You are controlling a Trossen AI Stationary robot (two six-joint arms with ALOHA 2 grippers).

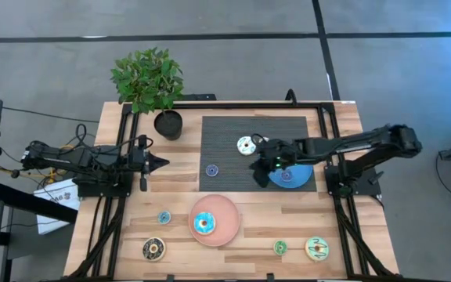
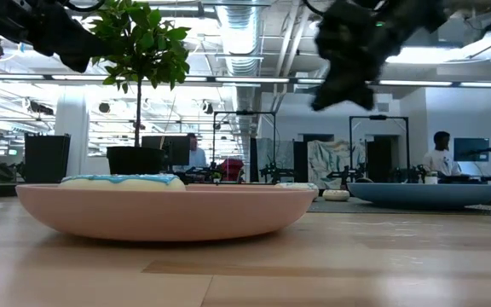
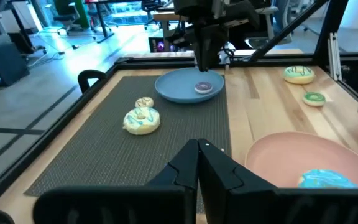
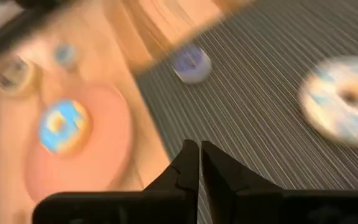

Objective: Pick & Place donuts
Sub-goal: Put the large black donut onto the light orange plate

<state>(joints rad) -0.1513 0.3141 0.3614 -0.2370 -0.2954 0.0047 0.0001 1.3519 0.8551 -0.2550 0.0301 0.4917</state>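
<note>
My right gripper [image 1: 257,164] [image 4: 199,163] is shut and empty. It hovers over the dark mat beside the blue plate [image 1: 302,174], where a tiny purple donut [image 1: 286,176] [image 3: 202,87] lies. A white-frosted donut [image 1: 247,145] [image 4: 347,99], a tiny cream one [image 3: 144,102] and a tiny bluish-purple one [image 1: 212,168] [image 4: 191,64] lie flat on the mat. A blue-frosted donut [image 1: 204,224] [image 2: 122,181] rests on the pink plate [image 1: 227,232]. My left gripper [image 1: 153,163] [image 3: 197,165] waits shut at the table's left, over bare wood.
On the near wood lie a tiny blue donut [image 1: 164,217], a dark brown donut [image 1: 153,249], a tiny green one [image 1: 280,247] and a green-yellow one [image 1: 316,249]. A potted plant [image 1: 151,82] stands at the far left corner. Black frame rails [image 1: 333,133] flank the mat.
</note>
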